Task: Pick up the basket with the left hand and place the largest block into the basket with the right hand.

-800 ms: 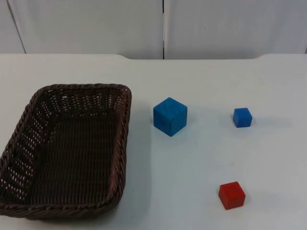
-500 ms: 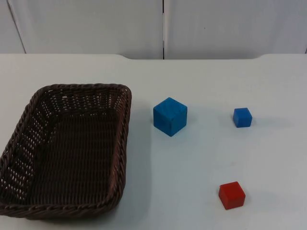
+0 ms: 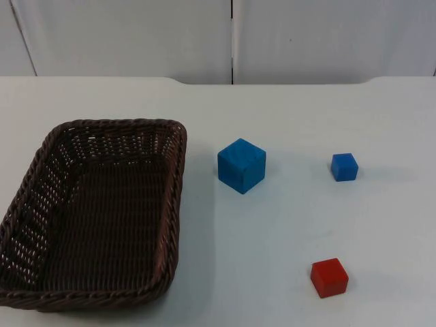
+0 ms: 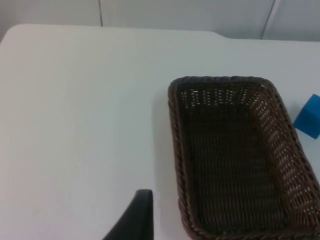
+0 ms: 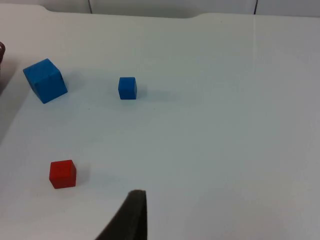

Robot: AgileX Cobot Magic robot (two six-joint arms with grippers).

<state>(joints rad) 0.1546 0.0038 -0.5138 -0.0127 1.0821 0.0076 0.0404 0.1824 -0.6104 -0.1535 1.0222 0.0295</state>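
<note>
The basket (image 3: 95,211) is dark brown woven wicker, rough and ribbed, with a braided rim and open gaps in its walls. Right of the basket, the large blue block (image 3: 241,165) looks like painted wood, matt, faintly streaked. The white table (image 3: 286,231) under the basket is smooth with a dull sheen.

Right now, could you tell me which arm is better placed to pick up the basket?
Left. The basket lies at the table's left, directly before the left gripper; the right gripper faces the blocks.
</note>
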